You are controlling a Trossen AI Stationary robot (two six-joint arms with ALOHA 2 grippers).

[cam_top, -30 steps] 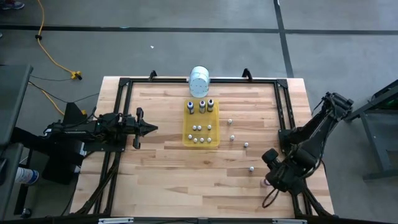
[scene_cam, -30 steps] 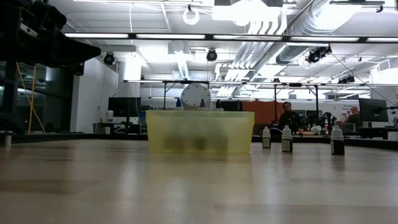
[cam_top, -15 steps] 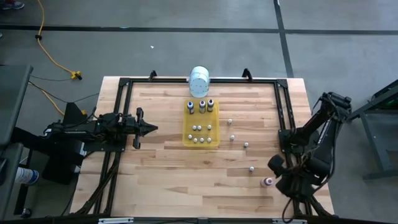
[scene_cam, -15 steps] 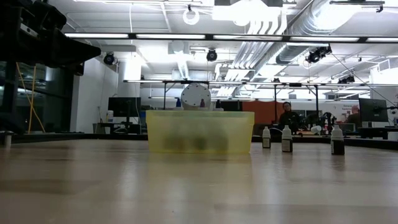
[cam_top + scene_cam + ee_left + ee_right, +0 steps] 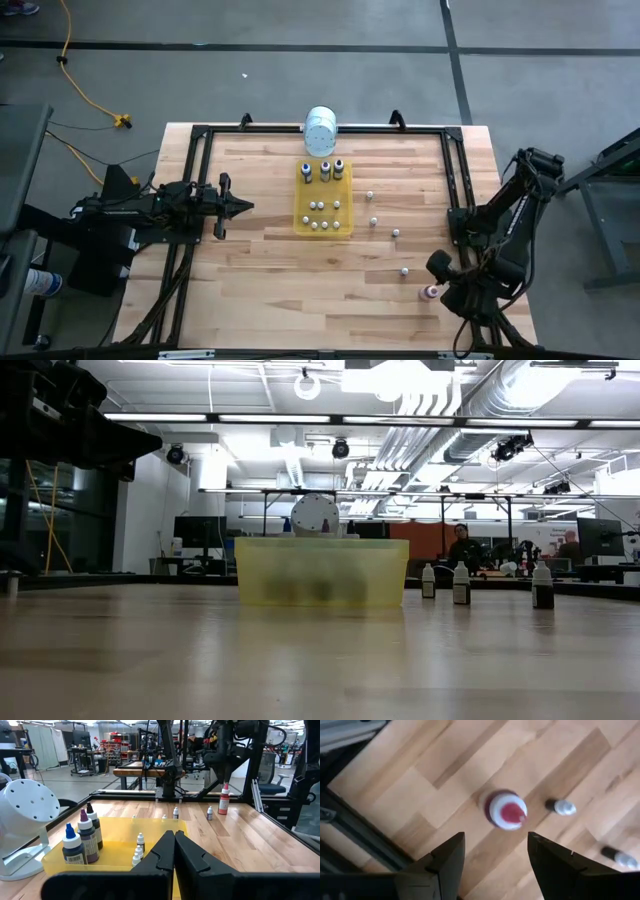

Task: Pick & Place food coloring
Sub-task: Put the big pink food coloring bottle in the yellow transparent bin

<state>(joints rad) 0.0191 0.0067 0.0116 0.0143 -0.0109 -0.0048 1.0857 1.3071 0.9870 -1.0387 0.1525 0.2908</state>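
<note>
A taller red bottle with a whitish cap [image 5: 506, 810] stands upright on its base near the table's right near corner [image 5: 431, 293]. My right gripper [image 5: 495, 855] hangs open over it, pointing down; the bottle shows just off the gap between the fingers. The left wrist view has this gripper [image 5: 226, 776] above the bottle [image 5: 224, 800]. Three taller dark bottles [image 5: 82, 837] and several tiny ones [image 5: 324, 212] stand in the yellow tray [image 5: 300, 190]. Several tiny bottles [image 5: 396, 232] stand on the bare wood. My left gripper [image 5: 174, 840] is shut and waits left of the tray [image 5: 243, 207].
A large white cylindrical container [image 5: 321, 129] sits at the far edge behind the tray. A black frame rail [image 5: 455, 180] runs along the right side, close to the right arm. Two tiny bottles [image 5: 560, 807] stand near the red one. People show in the room beyond [image 5: 462, 547].
My right arm has swung a little toward the table's right near corner. In the high view the red bottle, partly covered by the gripper a second ago, now shows beside it, standing in the same spot.
</note>
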